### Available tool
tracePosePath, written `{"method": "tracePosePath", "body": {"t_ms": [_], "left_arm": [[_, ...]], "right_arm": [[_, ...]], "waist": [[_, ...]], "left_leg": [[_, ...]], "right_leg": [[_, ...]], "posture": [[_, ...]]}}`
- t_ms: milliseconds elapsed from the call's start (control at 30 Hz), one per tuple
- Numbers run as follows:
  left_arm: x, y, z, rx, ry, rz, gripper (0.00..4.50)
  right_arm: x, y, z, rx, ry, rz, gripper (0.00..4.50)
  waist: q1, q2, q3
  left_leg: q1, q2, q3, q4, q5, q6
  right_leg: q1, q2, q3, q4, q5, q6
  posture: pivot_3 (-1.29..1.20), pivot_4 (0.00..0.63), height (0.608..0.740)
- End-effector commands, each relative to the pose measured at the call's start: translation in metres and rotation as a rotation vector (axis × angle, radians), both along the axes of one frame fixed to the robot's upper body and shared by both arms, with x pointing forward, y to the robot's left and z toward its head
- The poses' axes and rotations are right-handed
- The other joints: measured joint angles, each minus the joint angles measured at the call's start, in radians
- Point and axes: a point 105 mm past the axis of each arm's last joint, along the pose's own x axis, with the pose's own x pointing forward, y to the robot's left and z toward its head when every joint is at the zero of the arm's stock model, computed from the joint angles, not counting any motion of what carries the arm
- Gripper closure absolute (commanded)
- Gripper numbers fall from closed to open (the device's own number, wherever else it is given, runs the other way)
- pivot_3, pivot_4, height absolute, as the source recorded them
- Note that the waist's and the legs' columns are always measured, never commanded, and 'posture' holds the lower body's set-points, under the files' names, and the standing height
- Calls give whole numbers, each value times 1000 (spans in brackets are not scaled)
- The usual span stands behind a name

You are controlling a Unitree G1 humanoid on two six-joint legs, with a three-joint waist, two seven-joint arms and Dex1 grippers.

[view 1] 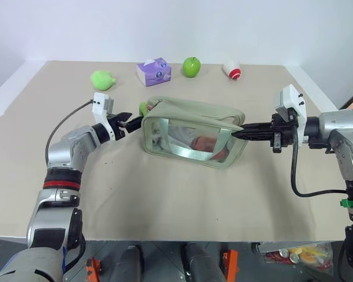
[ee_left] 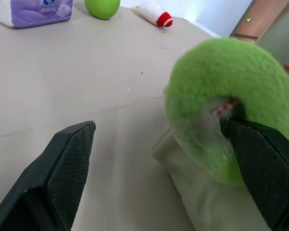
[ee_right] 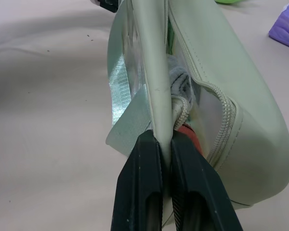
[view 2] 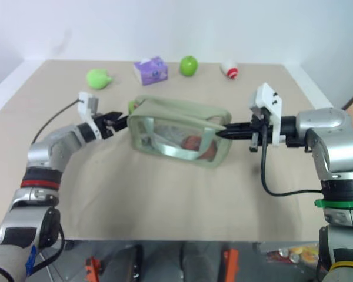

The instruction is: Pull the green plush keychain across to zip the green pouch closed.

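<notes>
Right hand [view 1: 238,133] pinches the rim of the boxy sage-green pouch [view 1: 194,132]; left hand [view 1: 129,122], fingers wide apart, flanks the fuzzy lime-green ring keychain [ee_left: 231,91] on the beige worktop [view 1: 165,194]

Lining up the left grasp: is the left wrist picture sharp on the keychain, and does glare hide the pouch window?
Left wrist view: green plush keychain looks soft and blurred, too close. Left eye view: green pouch window shows pale sheen, contents dimly visible.
</notes>
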Motion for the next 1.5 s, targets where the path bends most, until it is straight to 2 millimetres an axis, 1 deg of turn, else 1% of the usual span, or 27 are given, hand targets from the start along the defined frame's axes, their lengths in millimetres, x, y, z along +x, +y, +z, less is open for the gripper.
{"method": "tracePosePath", "body": {"t_ms": [33,67,200,433,500,533,633,733,800,867,967,1100,1333,1500], "left_arm": [[4,1,9,13,-34,13,23],[6,2,7,12,-27,26,23],[11,7,5,-16,-4,59,1138],[11,9,7,-18,-19,59,3637],[11,9,8,-20,-21,56,4270],[11,9,8,-19,-21,58,4468],[13,10,10,-13,-31,75,4468],[17,12,20,-12,-62,107,4468],[19,11,34,-40,-97,116,4468],[19,5,58,-51,-163,99,4468],[17,-3,77,-50,-223,76,4468],[13,-22,101,-45,-294,23,4468],[-6,-75,135,53,-451,-142,4468],[-15,-101,160,79,-546,-208,4468]], "right_arm": [[-6,-1,15,15,-60,9,4452],[-6,-1,15,16,-60,8,4452],[-5,-2,14,17,-60,4,4500],[-3,0,15,22,-60,7,4500],[-3,1,15,23,-61,9,4500],[-3,1,15,23,-61,10,4500],[-3,2,14,25,-61,13,4500],[-2,2,14,25,-61,14,4500],[-2,3,14,27,-61,14,4500],[-2,4,14,30,-62,16,4500],[-2,4,14,31,-63,16,4500],[-2,4,14,34,-66,14,4500],[-1,5,14,36,-71,11,4500],[-1,6,14,36,-73,10,4500]], "waist": [[0,0,0],[0,0,0],[0,0,0],[0,0,0],[0,0,0],[0,0,0],[0,0,0],[0,0,0],[0,0,0],[0,0,0],[0,0,0],[0,0,0],[0,0,0],[-3,0,0]], "left_leg": [[0,0,0,0,0,0],[0,0,0,0,0,0],[0,0,0,0,0,0],[0,0,0,0,0,0],[0,0,0,0,0,0],[0,0,0,0,0,0],[0,0,0,0,0,0],[0,0,0,0,0,0],[0,0,0,0,0,0],[0,0,0,0,0,0],[0,0,0,0,0,0],[0,0,0,0,0,0],[0,0,0,0,0,0],[0,0,0,0,0,0]], "right_leg": [[0,0,0,0,0,0],[0,0,0,0,0,0],[0,0,0,0,0,0],[0,0,0,0,0,0],[0,0,0,0,0,0],[0,0,0,0,0,0],[0,0,0,0,0,0],[0,0,0,0,0,0],[0,0,0,0,0,0],[0,0,0,0,0,0],[0,0,0,0,1,2],[0,0,0,0,1,2],[0,0,0,0,2,3],[0,1,1,0,1,2]], "posture": [[0,150,740],[0,150,740],[0,150,740],[0,150,740],[0,150,740],[0,150,740],[0,150,740],[0,150,740],[0,150,740],[0,150,740],[0,150,740],[0,150,740],[0,150,740],[0,150,740]]}}
